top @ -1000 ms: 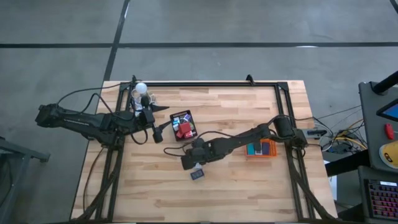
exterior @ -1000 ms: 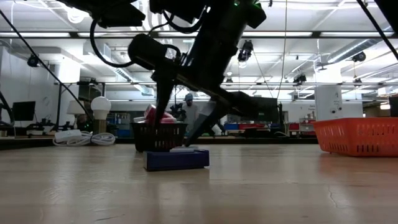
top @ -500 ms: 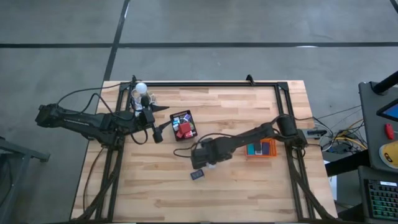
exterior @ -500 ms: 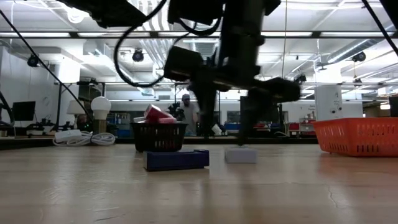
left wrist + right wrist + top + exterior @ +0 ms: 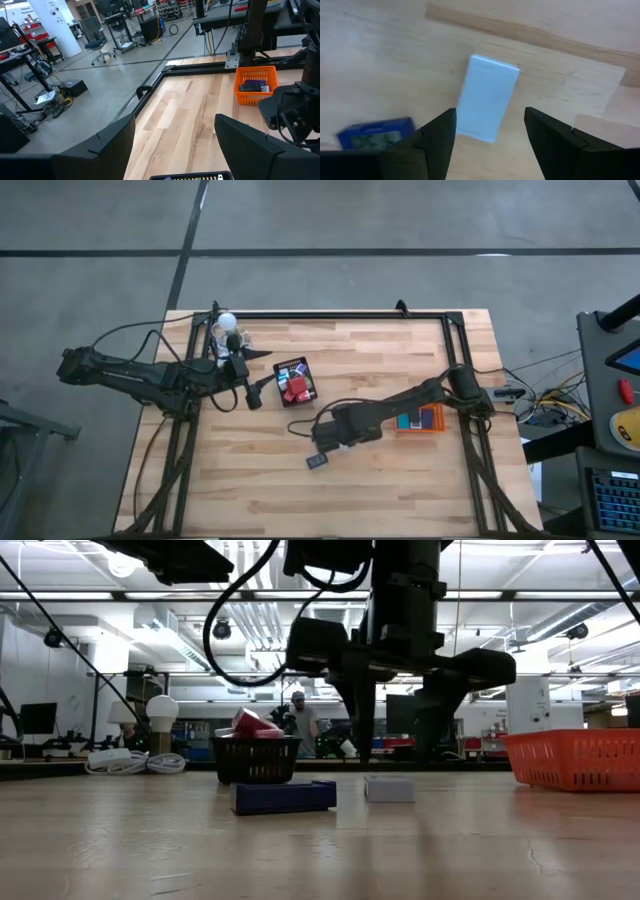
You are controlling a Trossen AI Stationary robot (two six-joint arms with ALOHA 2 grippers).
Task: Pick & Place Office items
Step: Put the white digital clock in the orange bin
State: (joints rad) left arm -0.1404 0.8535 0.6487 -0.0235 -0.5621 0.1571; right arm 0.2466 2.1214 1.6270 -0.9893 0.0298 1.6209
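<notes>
Just above the wooden table [image 5: 500,840], the right gripper [image 5: 487,132] hovers with fingers spread over a flat white rectangular block [image 5: 486,97] lying beside a flat blue rectangular block [image 5: 284,796]. The left gripper [image 5: 172,137] waits open by the black mesh tray [image 5: 294,381].

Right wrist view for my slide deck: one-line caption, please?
Right tool, fingers open, hovers over a white block lying on the wooden table, blue block beside.
</notes>
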